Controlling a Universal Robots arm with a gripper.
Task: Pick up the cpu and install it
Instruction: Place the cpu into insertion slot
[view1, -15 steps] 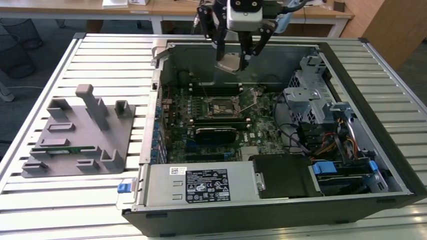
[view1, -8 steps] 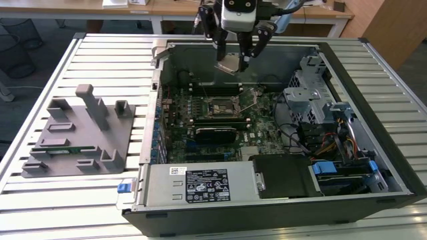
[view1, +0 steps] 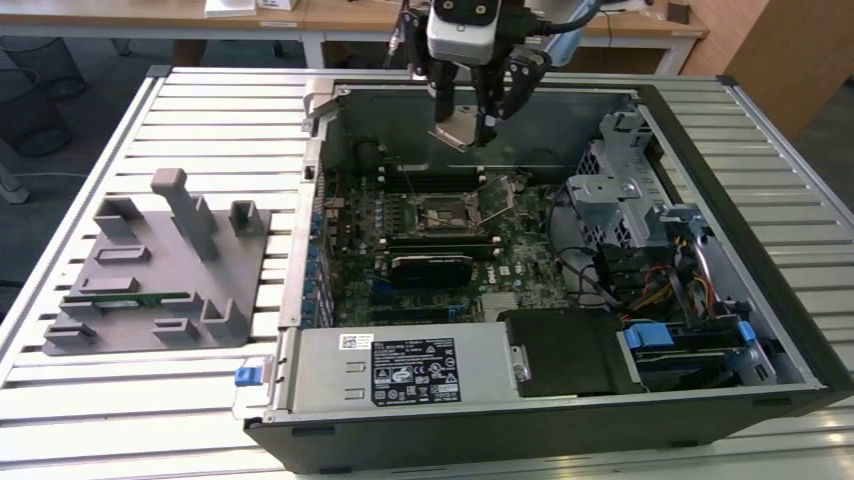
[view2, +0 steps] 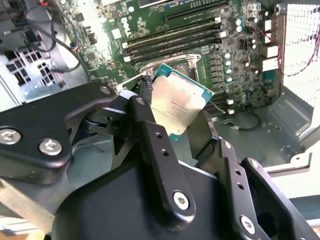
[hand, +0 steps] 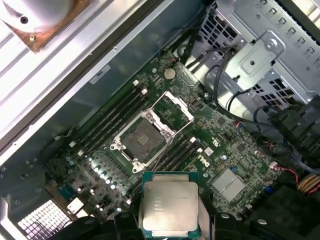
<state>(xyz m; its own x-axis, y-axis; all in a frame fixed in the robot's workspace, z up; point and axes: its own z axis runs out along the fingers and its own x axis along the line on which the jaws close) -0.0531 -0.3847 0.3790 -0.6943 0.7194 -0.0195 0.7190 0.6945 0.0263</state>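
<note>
— How is the cpu (view1: 451, 133) held?
— It is gripped on two opposite edges by the gripper (view1: 463, 128), whose fingers (view2: 145, 115) are closed down to the chip's width. The silver top is left uncovered in both wrist views.
— Where is it placed?
— It is carried tilted in the air inside the open computer case (view1: 747, 200), close to the far wall and well above the board.
— Is the socket (hand: 142, 140) clear?
— Its load plate (hand: 175, 106) is seen raised and the dark seat exposed. It is flanked by memory slots (hand: 112, 117) on two sides. A metal drive cage (view1: 607, 190) stands at the exterior view's right, apart from the socket.
</note>
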